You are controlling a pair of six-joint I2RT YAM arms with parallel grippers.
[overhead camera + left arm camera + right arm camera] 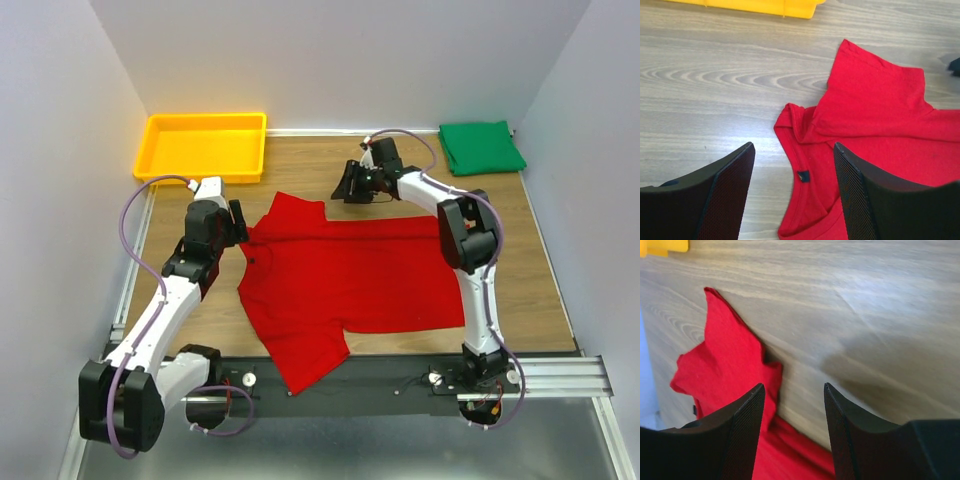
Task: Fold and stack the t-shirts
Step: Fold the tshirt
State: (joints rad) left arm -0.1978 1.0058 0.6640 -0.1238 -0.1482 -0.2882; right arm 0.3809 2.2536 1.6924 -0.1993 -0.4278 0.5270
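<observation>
One red tee (350, 280), one green tee (482, 148)

**Cropped and Too Small to Read**

Left wrist view: the red t-shirt (880, 130) runs off the right and bottom edges; the yellow tray (765, 6) is cut by the top edge; the collar label (803, 175) is too small to read; right wrist view: only a corner of the yellow tray shows.

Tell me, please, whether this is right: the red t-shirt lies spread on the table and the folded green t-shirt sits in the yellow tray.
Not quite: the top external view shows the folded green t-shirt on the table at its far right corner, not in the yellow tray. The red t-shirt does lie spread on the table.
</observation>
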